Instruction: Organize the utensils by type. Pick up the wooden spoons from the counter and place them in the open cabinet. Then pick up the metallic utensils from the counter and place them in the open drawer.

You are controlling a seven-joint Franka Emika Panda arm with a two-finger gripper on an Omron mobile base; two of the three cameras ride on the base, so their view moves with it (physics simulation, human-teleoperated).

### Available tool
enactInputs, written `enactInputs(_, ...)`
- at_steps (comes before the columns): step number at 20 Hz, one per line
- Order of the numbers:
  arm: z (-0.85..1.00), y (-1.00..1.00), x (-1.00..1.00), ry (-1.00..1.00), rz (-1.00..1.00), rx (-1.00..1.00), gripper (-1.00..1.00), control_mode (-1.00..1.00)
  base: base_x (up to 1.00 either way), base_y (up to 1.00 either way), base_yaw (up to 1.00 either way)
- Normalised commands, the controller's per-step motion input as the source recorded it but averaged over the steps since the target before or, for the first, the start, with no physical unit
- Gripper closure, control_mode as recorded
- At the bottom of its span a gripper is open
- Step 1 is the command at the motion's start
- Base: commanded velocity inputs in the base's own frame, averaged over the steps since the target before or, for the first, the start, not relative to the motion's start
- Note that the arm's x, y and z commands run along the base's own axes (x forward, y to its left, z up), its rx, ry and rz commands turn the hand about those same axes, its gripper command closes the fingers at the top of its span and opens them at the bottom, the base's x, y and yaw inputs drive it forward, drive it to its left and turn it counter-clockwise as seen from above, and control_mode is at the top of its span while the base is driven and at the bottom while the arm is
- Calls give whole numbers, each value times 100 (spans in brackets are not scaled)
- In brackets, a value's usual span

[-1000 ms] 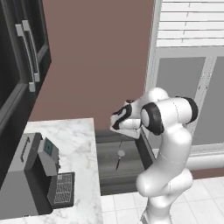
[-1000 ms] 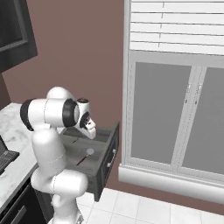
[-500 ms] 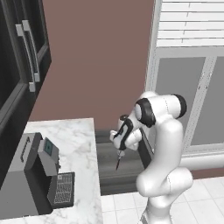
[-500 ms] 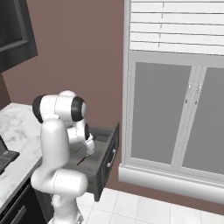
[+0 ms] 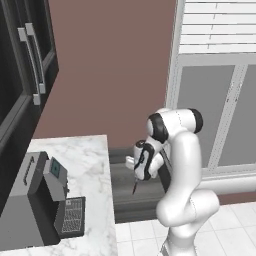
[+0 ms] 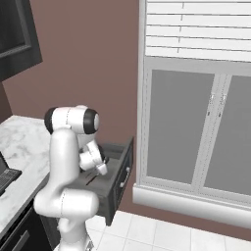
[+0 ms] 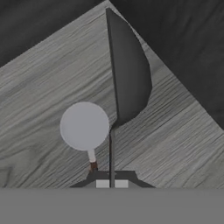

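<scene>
Counter: the white marble slab with grey veins (image 5: 90,165) lies left of the arm; a grey boxy appliance (image 5: 35,200) stands by its front left edge.
Drawer: the shallow, wide dark grey open drawer (image 5: 125,187) juts out past the counter's right edge, its flat grey wood-grain floor (image 7: 48,87) bare around the utensils.
Gripper: the two-finger gripper (image 5: 139,172) points down into the drawer, jaws narrowed on the handle of the slim dark grey metal utensil (image 7: 124,72), which is held roughly level, close above the floor and near the drawer's far edge.
Second utensil: a small utensil with a round pale grey head (image 7: 84,125) lies flat on the drawer floor, just beside the held one.
</scene>
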Motion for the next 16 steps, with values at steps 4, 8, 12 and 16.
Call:
enactInputs(4, -31, -6, 0, 0, 0, -15, 100, -100, 0, 0, 0)
enactInputs(8, -31, 0, 9, 0, 0, -14, 100, -100, 0, 0, 0)
enactInputs(12, -36, 0, 8, 0, 0, -3, 100, -100, 0, 0, 0)
enactInputs(16, -38, 0, 0, 0, 0, 0, 100, -100, 0, 0, 0)
